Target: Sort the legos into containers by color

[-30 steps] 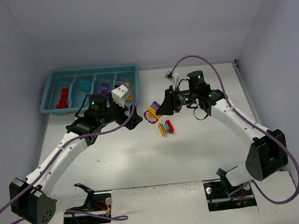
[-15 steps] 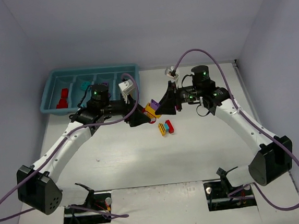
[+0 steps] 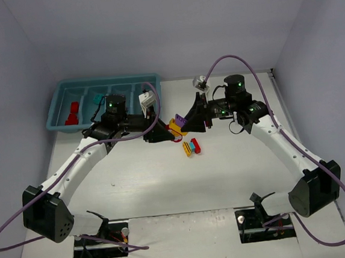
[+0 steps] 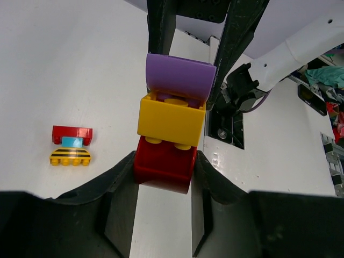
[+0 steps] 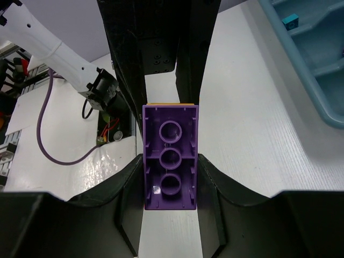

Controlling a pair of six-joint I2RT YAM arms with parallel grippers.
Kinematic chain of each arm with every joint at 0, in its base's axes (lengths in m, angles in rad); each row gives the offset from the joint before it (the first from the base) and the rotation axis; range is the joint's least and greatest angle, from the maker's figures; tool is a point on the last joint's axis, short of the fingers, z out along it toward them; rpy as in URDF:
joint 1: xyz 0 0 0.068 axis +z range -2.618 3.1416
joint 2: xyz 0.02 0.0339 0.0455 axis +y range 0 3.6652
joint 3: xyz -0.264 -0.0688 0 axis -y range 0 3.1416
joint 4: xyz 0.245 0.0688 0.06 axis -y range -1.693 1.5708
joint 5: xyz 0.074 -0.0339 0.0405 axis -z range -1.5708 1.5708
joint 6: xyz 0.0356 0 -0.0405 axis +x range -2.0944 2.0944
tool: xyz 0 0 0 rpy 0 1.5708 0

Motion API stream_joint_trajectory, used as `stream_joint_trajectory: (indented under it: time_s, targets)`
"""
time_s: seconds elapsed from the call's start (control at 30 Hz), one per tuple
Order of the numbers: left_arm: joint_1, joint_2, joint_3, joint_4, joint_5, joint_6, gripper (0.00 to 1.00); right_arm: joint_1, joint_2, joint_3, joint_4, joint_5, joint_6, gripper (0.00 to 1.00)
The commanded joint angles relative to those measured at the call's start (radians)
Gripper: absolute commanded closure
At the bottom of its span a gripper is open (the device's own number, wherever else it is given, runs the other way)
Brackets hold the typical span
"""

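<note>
Left end effector (image 3: 162,134), swung from the teal tray (image 3: 58,106) to mid-desk and closed, now pinches the red brick (image 4: 164,164) of the lego stack (image 3: 176,124), held aloft by the right end effector (image 3: 189,123) clamping its purple brick (image 5: 170,156), probably ready for pulling apart; white desk (image 3: 225,173), bare lavender walls (image 3: 151,28).

The left arm (image 3: 73,168) and right arm (image 3: 282,145) wear white shells between black joints, with black base blocks (image 3: 44,215) at 7 and 5 o'clock. A purple cable (image 3: 226,56) trails each (looping wide). Green lights (image 3: 110,104) glow on both wrists; the left gripper (image 4: 164,161) and right gripper (image 5: 171,161) are matte black.
</note>
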Motion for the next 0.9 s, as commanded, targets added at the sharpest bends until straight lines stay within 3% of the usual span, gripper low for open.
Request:
stream_joint_trajectory:
  time_s: [0.0,0.87]
  targets:
    - [0.002,-0.006,0.032,0.046,0.047,0.016,1.00,-0.001,-0.061,0.023,0.073,-0.006,-0.024,1.00]
    - [0.064,-0.016,0.038,-0.126,0.046,0.112,1.00,-0.018,-0.090,0.000,0.081,0.060,-0.021,1.00]
